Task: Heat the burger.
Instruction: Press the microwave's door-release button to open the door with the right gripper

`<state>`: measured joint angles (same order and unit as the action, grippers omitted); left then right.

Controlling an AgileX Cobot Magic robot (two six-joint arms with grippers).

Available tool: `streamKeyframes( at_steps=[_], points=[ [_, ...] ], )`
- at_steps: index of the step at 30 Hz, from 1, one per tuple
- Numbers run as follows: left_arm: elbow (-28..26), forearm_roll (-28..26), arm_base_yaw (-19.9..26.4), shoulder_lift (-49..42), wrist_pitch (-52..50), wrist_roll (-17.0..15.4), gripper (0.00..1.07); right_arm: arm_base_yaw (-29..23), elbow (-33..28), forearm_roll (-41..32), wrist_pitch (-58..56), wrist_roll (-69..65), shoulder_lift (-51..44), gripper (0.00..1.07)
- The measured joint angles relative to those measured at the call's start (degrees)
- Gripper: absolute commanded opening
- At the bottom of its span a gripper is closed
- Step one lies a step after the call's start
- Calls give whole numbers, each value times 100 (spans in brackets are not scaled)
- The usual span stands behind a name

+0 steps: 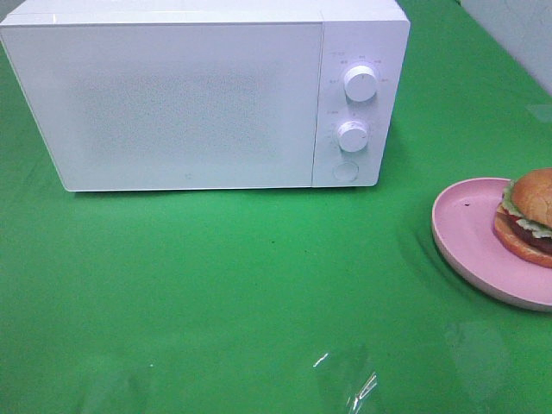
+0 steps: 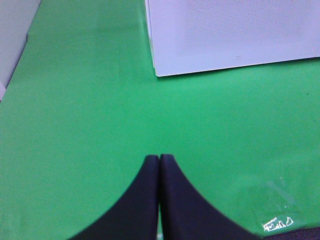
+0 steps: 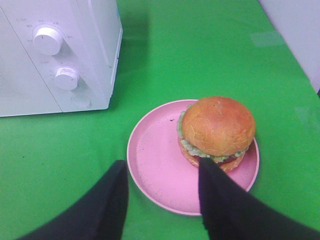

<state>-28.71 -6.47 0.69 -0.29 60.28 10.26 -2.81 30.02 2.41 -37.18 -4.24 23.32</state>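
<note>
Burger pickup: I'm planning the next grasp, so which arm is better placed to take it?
Right. The right pincer is open at the pink plate's rim, with the burger just ahead. The left pincer is shut over green cloth near the microwave, with no burger in its view.

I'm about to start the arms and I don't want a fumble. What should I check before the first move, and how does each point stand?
1. The microwave door open: not ok, it is shut.
2. The burger whole and on the plate: ok.
3. The right gripper open for a grasp: ok.
4. The left gripper holding nothing: ok, shut and empty.
5. Space behind that door free: cannot tell, hidden.
</note>
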Motion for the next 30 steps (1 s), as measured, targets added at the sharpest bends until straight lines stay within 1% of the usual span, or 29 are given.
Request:
streamKeyframes(
  at_steps=[1,2,3,5,6,7,8,9,10,11,14,15,16,17,20,22,23,24,25,26,29,30],
  points=[
    [0,0,0,0,0,0,0,0,0,0,0,0,0,31],
    [0,0,0,0,0,0,0,0,0,-6,212,0,315,21],
    [0,0,0,0,0,0,0,0,0,-6,212,0,315,21],
    [0,0,0,0,0,0,0,0,0,-6,785,0,945,5],
    [0,0,0,0,0,0,0,0,0,-6,785,0,945,5],
    [0,0,0,0,0,0,0,0,0,-6,1112,0,1289,3],
    [0,0,0,0,0,0,0,0,0,-6,1112,0,1289,3],
    [0,0,0,0,0,0,0,0,0,-6,1415,0,1536,0],
    [0,0,0,0,0,0,0,0,0,-6,1415,0,1536,0],
    [0,0,0,0,0,0,0,0,0,-6,1748,0,1822,0],
    [0,0,0,0,0,0,0,0,0,-6,1942,0,1982,0],
    [0,0,0,0,0,0,0,0,0,-6,2544,0,2406,0],
    [0,0,0,0,0,0,0,0,0,-6,2544,0,2406,0],
    [0,0,0,0,0,0,0,0,0,-6,3060,0,2699,0],
    [0,0,0,0,0,0,0,0,0,-6,3317,0,2848,0],
    [0,0,0,0,0,0,0,0,0,-6,4165,0,3472,0],
    [0,0,0,0,0,0,0,0,0,-6,4165,0,3472,0],
    [0,0,0,0,0,0,0,0,0,-6,4509,0,3793,0],
    [0,0,0,0,0,0,0,0,0,-6,4509,0,3793,0],
    [0,0,0,0,0,0,0,0,0,-6,4801,0,4079,0],
    [0,0,0,0,0,0,0,0,0,-6,4950,0,4291,0],
    [0,0,0,0,0,0,0,-6,63,-6,5048,0,4607,0]
  ],
)
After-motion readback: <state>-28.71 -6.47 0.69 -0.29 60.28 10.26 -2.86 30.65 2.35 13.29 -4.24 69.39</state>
